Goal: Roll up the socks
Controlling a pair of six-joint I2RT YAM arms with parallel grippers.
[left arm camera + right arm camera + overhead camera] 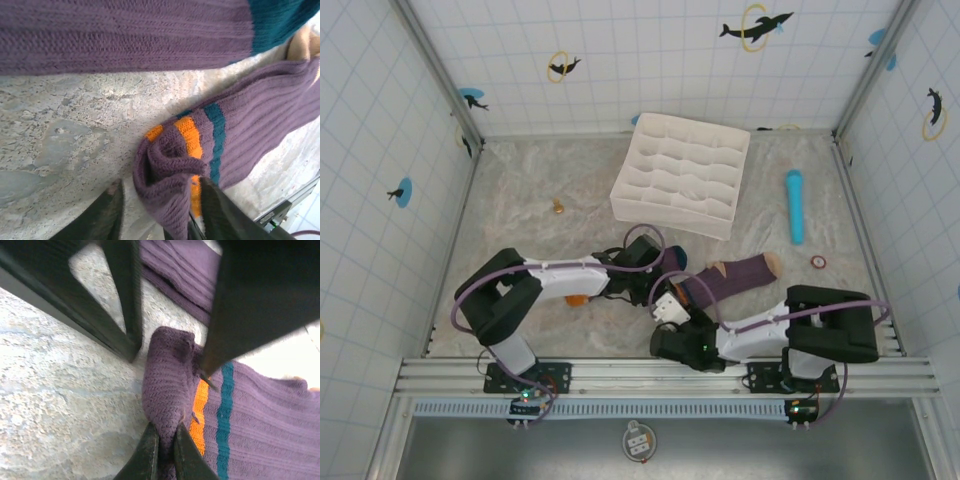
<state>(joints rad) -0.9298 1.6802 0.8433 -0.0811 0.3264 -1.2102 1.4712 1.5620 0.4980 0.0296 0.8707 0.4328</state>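
The socks (740, 275) lie near the front middle of the mottled stone-look table (540, 240), long axis running left to right, with the folded-over end toward my arms. They are ribbed purple knit with orange and teal bands. My right gripper (165, 440) is pinched onto that fold, and my left gripper (161, 185) straddles it with its jaws apart.
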